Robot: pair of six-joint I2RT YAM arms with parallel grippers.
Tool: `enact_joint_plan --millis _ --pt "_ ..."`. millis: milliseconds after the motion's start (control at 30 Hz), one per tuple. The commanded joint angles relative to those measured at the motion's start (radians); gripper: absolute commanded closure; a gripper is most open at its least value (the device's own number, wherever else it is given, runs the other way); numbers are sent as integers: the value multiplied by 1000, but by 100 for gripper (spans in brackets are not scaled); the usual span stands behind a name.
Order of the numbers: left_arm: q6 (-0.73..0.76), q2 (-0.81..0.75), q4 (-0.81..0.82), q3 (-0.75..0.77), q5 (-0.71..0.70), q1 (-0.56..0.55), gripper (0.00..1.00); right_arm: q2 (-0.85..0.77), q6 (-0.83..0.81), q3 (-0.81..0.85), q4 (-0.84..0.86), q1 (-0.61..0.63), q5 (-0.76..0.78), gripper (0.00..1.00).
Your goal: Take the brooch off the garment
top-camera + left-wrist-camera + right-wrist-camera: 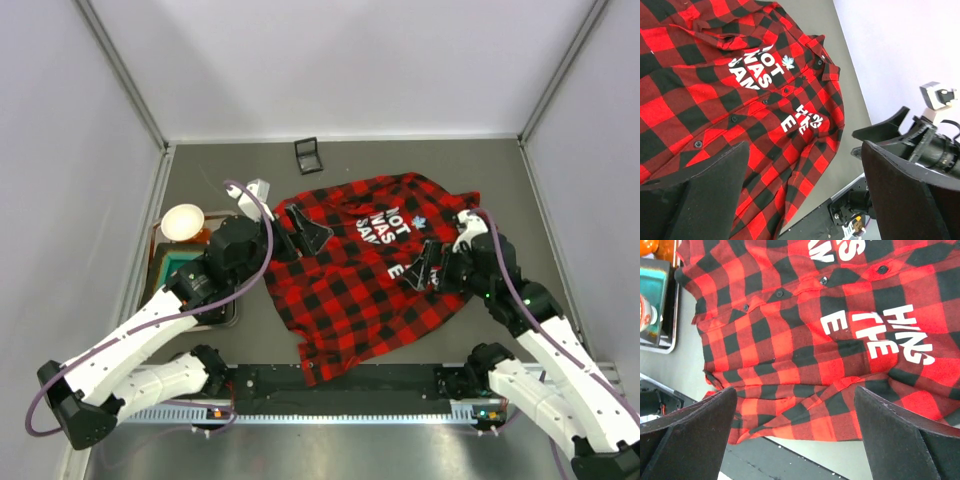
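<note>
Both grippers, left point(305, 230) and right point(428, 265), spread above one garment point(350, 290) lettered "NOT", one brooch point(787, 61) mid-frame.

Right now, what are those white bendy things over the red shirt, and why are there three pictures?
Those are two robot arms. Each ends in a gripper, a claw with two fingers. One picture looks down from above; the other two come from small cameras on each wrist, so the big dark shapes at their bottom edges are the claw's own fingers.

On the table lies a red-and-black shirt with white letters. A tiny pale brooch is pinned beside the letters. The left gripper and right gripper are both open over the shirt, holding nothing. A little black box sits behind the shirt, and a tray is at the left.
</note>
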Motion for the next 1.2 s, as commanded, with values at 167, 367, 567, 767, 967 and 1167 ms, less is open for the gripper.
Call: enact_joint_plan --millis 167,367,567,767,967,1167 --pt "189 169 112 152 5 0 2 40 -26 180 -56 -8 156 1" --pt "289 437 245 264 136 26 5 176 -30 218 -4 -12 277 1" --pt "293 680 305 405 278 41 14 302 21 153 168 -242 14 1" --pt "324 938 264 583 364 41 31 423 83 100 381 -454 -140 4" --pt "303 1110 284 681 442 41 34 563 81 114 490 -508 -204 20" --pt "268 1209 363 709 464 38 39 717 77 168 554 -511 -221 26"
